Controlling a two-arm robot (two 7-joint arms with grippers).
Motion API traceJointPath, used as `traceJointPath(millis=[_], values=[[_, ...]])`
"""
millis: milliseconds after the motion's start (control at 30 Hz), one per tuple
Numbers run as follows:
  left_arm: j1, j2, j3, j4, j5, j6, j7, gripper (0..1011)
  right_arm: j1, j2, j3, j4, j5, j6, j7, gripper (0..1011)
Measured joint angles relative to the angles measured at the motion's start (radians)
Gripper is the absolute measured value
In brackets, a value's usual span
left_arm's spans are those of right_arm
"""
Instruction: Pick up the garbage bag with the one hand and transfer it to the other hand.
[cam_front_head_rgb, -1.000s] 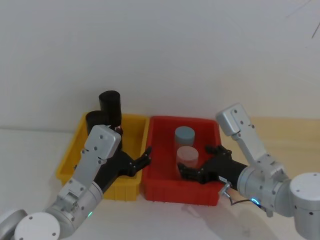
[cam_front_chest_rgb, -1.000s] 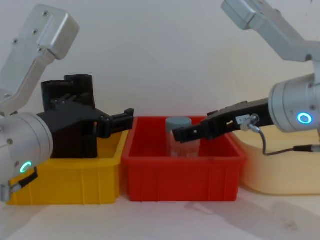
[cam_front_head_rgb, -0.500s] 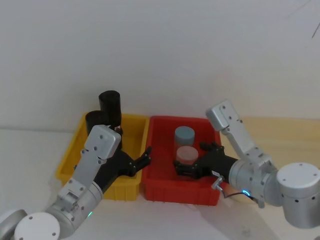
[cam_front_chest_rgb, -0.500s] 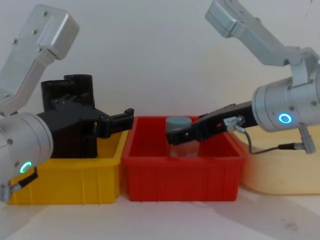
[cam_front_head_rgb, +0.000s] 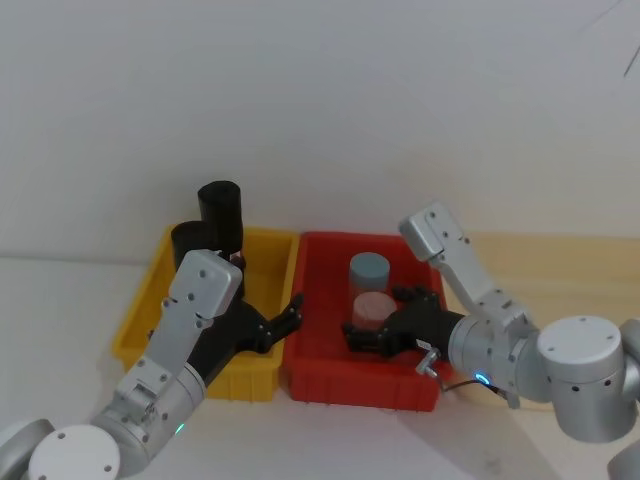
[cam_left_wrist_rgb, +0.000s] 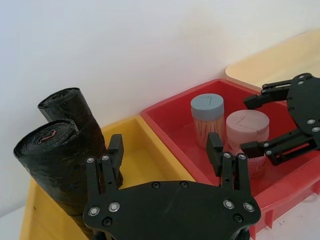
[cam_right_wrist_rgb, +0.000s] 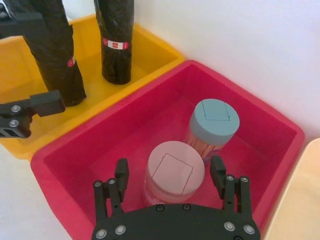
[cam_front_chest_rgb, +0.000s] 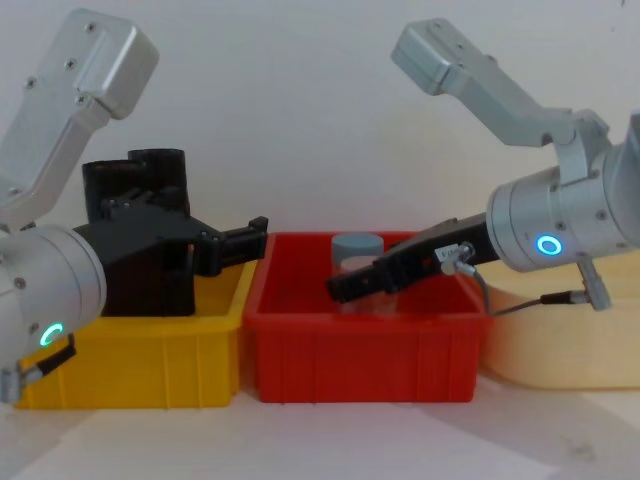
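Two black garbage bag rolls stand upright in the yellow bin (cam_front_head_rgb: 135, 335): a taller one (cam_front_head_rgb: 220, 212) at the back and a nearer one (cam_front_head_rgb: 190, 240). In the right wrist view the back roll (cam_right_wrist_rgb: 115, 44) and the nearer roll (cam_right_wrist_rgb: 55, 55) each carry a red sticker. My left gripper (cam_left_wrist_rgb: 165, 145), on the green-lit arm, hangs open over the yellow bin with the nearer roll (cam_left_wrist_rgb: 55, 150) just outside one finger. My right gripper (cam_right_wrist_rgb: 169, 167), on the blue-lit arm, is open inside the red bin (cam_front_head_rgb: 320, 380), its fingers either side of a pink-lidded jar (cam_right_wrist_rgb: 173, 170).
A blue-lidded jar (cam_front_head_rgb: 368, 268) stands behind the pink-lidded jar (cam_front_head_rgb: 372, 305) in the red bin. A pale plastic tub stands to the right of the bins. A white wall rises close behind both bins.
My right gripper has moved left and deeper into the red bin, closing in around the pink-lidded jar. The left arm and both rolls have stayed still.
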Motion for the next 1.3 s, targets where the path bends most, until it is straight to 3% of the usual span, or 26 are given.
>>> traceJointPath(millis=[467,867,1300], values=[[0.0,0.0,0.0,0.0,0.0,0.0,0.0,1000,0.012,-0.007,-0.008,0.04,-0.014,-0.001,0.018,978],[0.0,0.0,0.0,0.0,0.0,0.0,0.0,1000,0.015,-0.009,-0.01,0.051,-0.018,-0.001,0.024,682],[0.0,0.0,0.0,0.0,0.0,0.0,0.0,1000,0.007,-0.008,0.003,0.036,-0.025,-0.017,0.015,679]])
